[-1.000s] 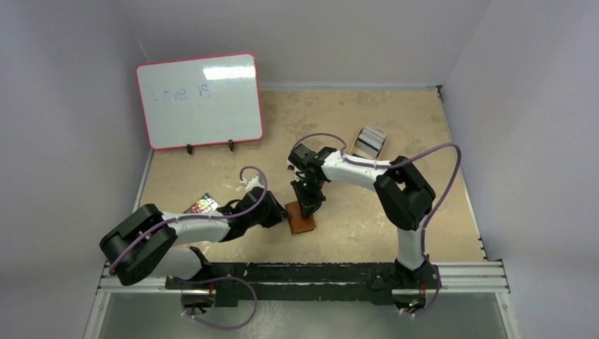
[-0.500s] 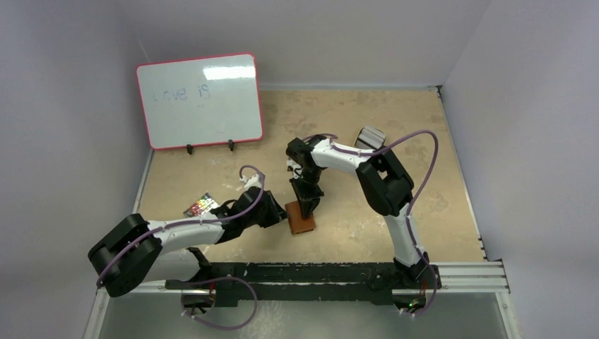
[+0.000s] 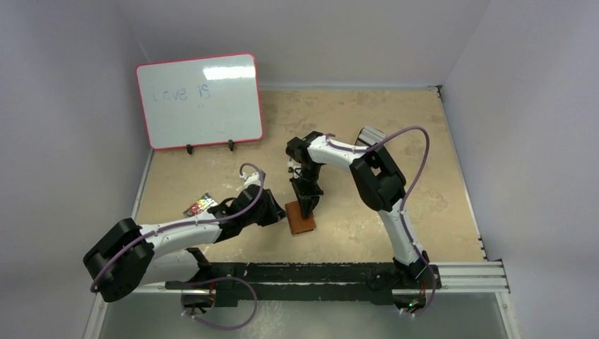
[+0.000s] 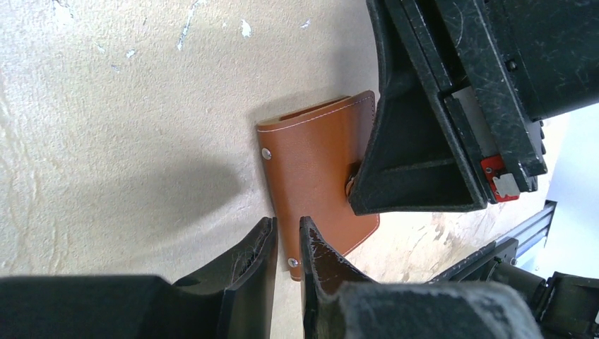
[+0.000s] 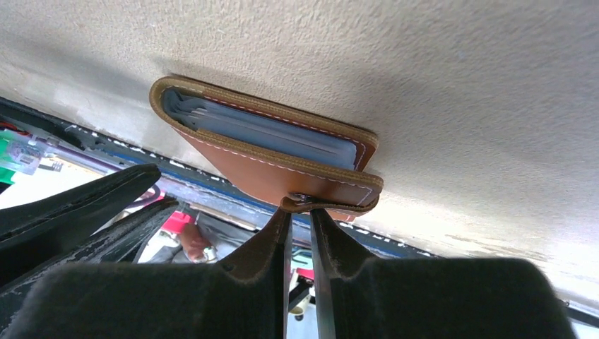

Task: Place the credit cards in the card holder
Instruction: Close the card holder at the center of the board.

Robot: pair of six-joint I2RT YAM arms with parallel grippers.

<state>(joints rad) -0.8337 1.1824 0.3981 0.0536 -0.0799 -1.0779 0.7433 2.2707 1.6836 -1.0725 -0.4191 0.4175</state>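
1. Top external view: the card holder (image 3: 302, 223), a small brown leather wallet, lies folded shut on the tan table (image 3: 395, 120), near the front edge and between the two arms.
2. The left gripper (image 3: 281, 212) reaches in low from the left and ends just beside the card holder's left edge.
3. The right gripper (image 3: 306, 209) points steeply down onto the card holder from the far side.
4. Left wrist view: the left jaws stand narrow, with a thin slit between them and nothing held. One fingertip (image 4: 305, 229) overlaps the stitched edge of the leather, between its two small rivets.
5. In the same view, the right gripper's black body covers the card holder's far side at the snap.
6. Right wrist view: the credit cards (image 5: 261, 131) show as pale grey-blue edges stacked inside the folded card holder.
7. The right jaws are also narrow, and their tips meet the snap strap (image 5: 332, 201) that wraps the open edge. I cannot tell whether the strap is nipped between them or only pressed.
8. A colourful patterned card (image 3: 200, 205) lies on the table to the left, beside the left arm.
9. A red-framed whiteboard (image 3: 200, 99) stands at the far left.
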